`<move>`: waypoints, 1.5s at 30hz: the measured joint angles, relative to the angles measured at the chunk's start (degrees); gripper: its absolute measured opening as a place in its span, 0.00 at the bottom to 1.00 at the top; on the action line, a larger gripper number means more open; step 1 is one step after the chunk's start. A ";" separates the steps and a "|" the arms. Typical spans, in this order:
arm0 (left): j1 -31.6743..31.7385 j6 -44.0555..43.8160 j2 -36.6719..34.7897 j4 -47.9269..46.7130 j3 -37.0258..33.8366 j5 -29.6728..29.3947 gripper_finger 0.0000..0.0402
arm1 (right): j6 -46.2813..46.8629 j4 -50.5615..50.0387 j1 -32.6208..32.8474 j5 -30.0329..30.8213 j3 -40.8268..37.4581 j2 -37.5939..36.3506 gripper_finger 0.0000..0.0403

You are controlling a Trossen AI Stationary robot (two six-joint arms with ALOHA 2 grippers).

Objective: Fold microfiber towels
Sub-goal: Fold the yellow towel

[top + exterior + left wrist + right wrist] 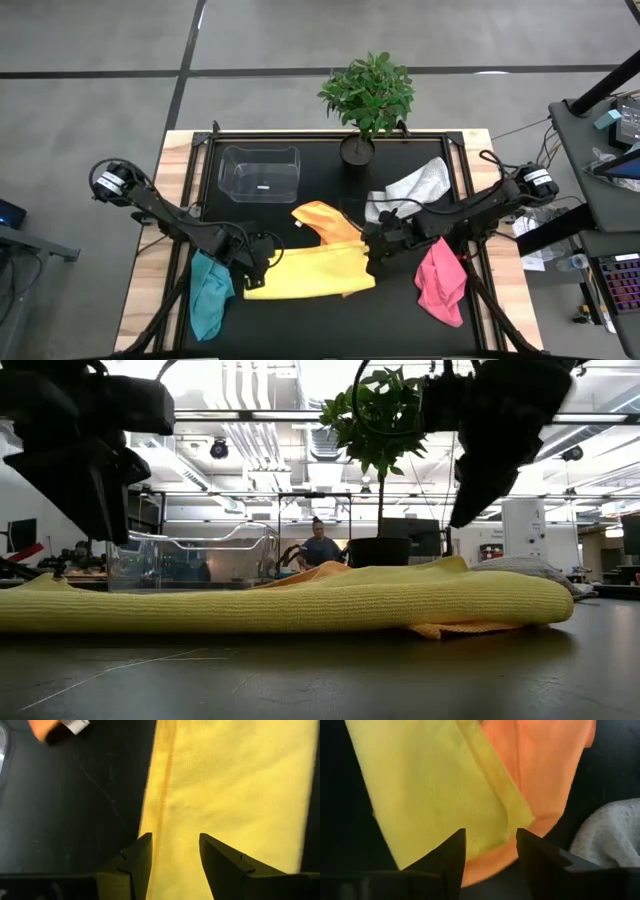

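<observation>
A yellow towel (310, 272) lies flat on the black table top, folded into a long strip, with its right end resting on an orange towel (325, 222). My left gripper (262, 262) hangs open just above the strip's left end (210, 780). My right gripper (378, 250) hangs open above its right end (435, 785), where the orange towel (545, 765) shows beneath. In the low view both grippers stand clear above the yellow towel (300, 605). A teal towel (210, 295) lies at the left, a pink one (440, 282) at the right and a white-grey one (415, 185) behind.
A clear plastic box (260, 172) stands at the far left of the table top, and a potted plant (365, 100) at the far middle. A person (320, 548) shows in the room beyond the table. Bare black table (300, 325) lies in front of the yellow towel.
</observation>
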 joint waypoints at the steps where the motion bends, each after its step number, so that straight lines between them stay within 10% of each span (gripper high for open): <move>1: -0.09 0.56 0.07 -0.06 -0.30 -0.07 0.37 | -1.14 0.04 0.00 0.36 -0.57 0.00 0.42; 18: -0.19 1.45 0.08 0.02 -8.42 0.00 0.36 | -5.96 9.49 -0.57 3.61 -6.75 0.72 0.37; 29: -0.19 1.31 0.08 0.14 -8.31 4.58 0.15 | -7.53 12.61 -0.55 3.57 -7.32 3.78 0.35; 38: -0.17 1.47 -0.03 0.03 -8.18 4.88 0.01 | -8.37 13.22 -0.55 3.43 -7.32 4.81 0.05; 45: -0.17 1.43 -3.40 -2.56 -7.50 5.18 0.00 | -8.36 10.06 -0.52 2.99 -5.89 2.71 0.03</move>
